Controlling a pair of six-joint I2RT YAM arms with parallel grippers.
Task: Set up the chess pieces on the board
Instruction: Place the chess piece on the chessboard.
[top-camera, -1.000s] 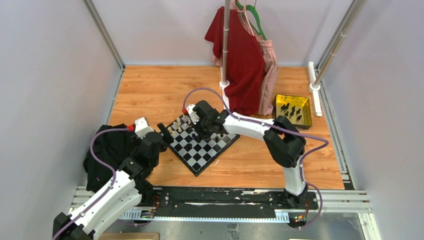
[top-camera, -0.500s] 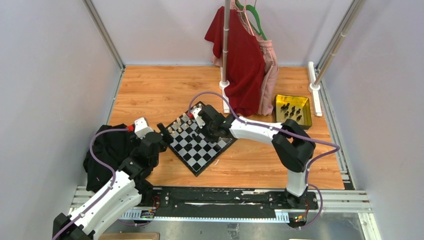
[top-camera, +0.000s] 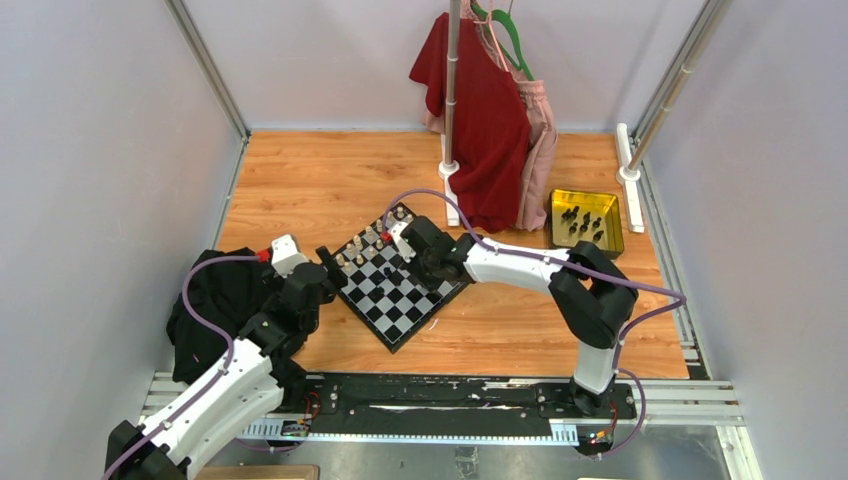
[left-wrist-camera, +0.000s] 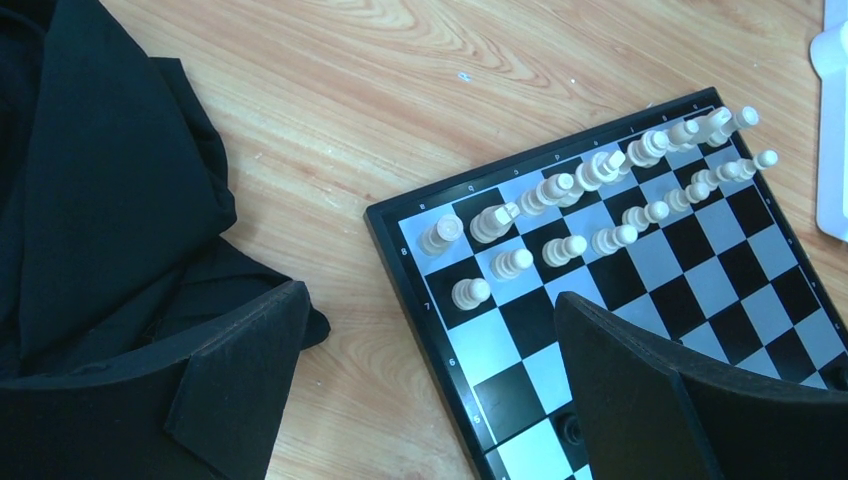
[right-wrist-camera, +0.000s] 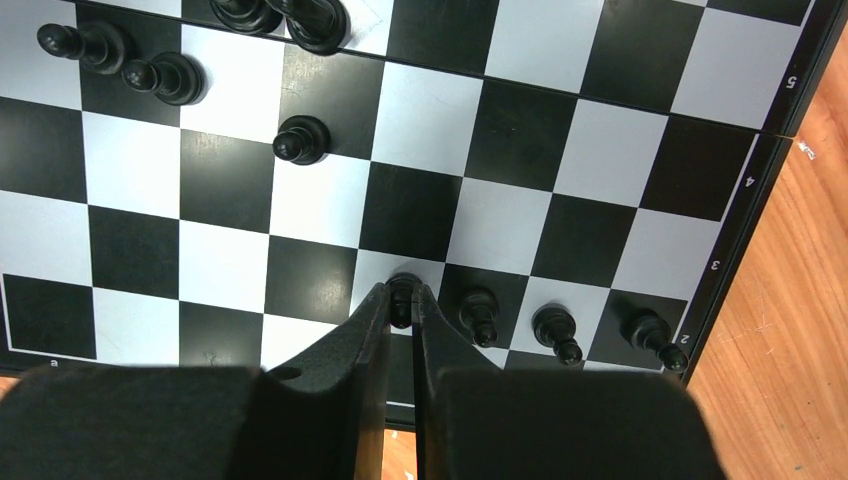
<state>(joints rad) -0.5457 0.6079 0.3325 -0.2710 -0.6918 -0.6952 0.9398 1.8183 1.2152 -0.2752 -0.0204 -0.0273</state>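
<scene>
A small square chessboard (right-wrist-camera: 520, 130) of glossy black and white squares, thinly rimmed in black, is seen lying askew on the grained wooden tabletop (left-wrist-camera: 400, 60). A tiny turned black pawn (right-wrist-camera: 403, 288) is pinched between the tapered dark fingers of the right gripper (right-wrist-camera: 402, 300), close to the board's edge and just beside three more black pawns (right-wrist-camera: 555, 332) set in a line. Slender cream chessmen (left-wrist-camera: 590, 185) are ranged in two rows along the opposite edge. The left gripper (left-wrist-camera: 430, 300) is held with its blunt matte jaws wide apart over the board's corner, near a crumpled black cloth (left-wrist-camera: 90, 200). Bare squares are left across the board's middle.
</scene>
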